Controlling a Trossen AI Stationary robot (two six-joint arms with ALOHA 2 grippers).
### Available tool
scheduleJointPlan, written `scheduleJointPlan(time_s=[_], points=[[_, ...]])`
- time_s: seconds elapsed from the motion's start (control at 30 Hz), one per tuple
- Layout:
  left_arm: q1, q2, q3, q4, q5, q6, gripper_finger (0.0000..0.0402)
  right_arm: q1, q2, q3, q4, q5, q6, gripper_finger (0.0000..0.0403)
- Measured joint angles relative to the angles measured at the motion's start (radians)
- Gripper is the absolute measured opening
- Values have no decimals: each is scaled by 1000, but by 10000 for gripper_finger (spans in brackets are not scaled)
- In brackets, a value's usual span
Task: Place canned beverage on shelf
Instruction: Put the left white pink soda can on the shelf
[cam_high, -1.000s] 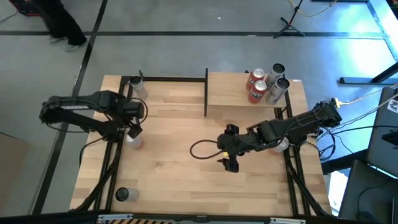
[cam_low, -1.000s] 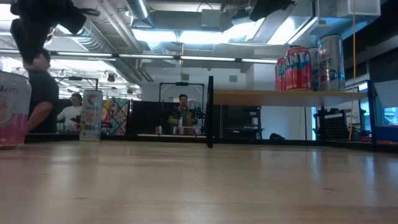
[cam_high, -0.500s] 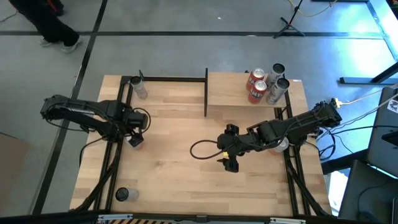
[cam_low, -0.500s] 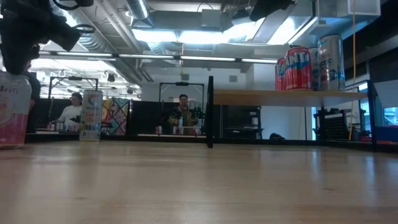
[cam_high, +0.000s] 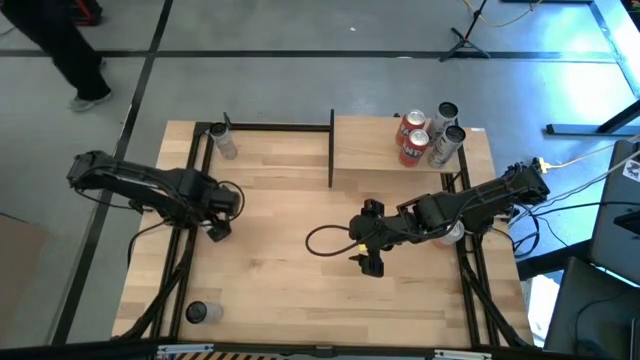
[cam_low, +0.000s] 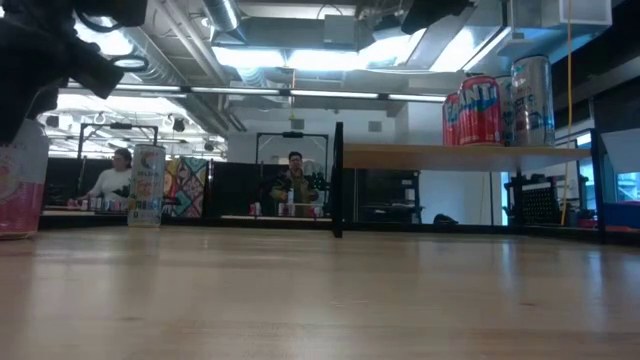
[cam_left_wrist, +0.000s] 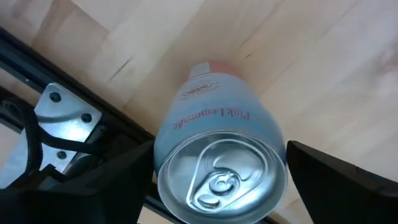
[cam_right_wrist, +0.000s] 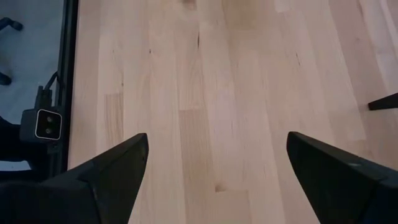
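A pink-and-white can (cam_left_wrist: 217, 124) with a silver top stands upright on the wooden table near its left edge; it also shows in the low view (cam_low: 20, 190). My left gripper (cam_high: 217, 228) is open right above it, one finger on each side of the can's top (cam_left_wrist: 217, 177). The shelf (cam_high: 370, 150), a light-wood board on black posts, stands at the far right and carries several cans (cam_high: 425, 135), red and silver. My right gripper (cam_high: 368, 252) is open and empty over the table's middle. My left gripper comes at the pink can from above, pointing down. Its fingers (cam_left_wrist: 124, 180) stand close on either side of the can's upper wall (cam_left_wrist: 168, 143). I cannot tell whether they touch it. The can stands upright on the table.
A white can (cam_high: 222, 140) stands at the far left by the black frame, and a dark can (cam_high: 200, 312) at the near left corner. A black upright post (cam_high: 331, 148) marks the shelf's left end. A black cable (cam_high: 325, 240) loops by my right gripper.
My left gripper has moved toward the table's near edge and down, and now stands over the pink can with its fingers around the can's top. The can has stayed in place. My right arm has kept still.
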Motion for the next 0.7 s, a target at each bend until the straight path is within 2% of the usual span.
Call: scheduleJointPlan(time_s=[0.3, 0.5, 0.7], points=[[-44, 52, 6, 13, -4, 26, 265, 0, 0, 0, -3, -4, 0, 369], [-60, 61, 37, 43, -3, 28, 262, 0, 0, 0, 6, -47, 28, 369], [-60, 64, 164, 36, -13, 41, 262, 0, 0, 0, 2, -98, 29, 369]])
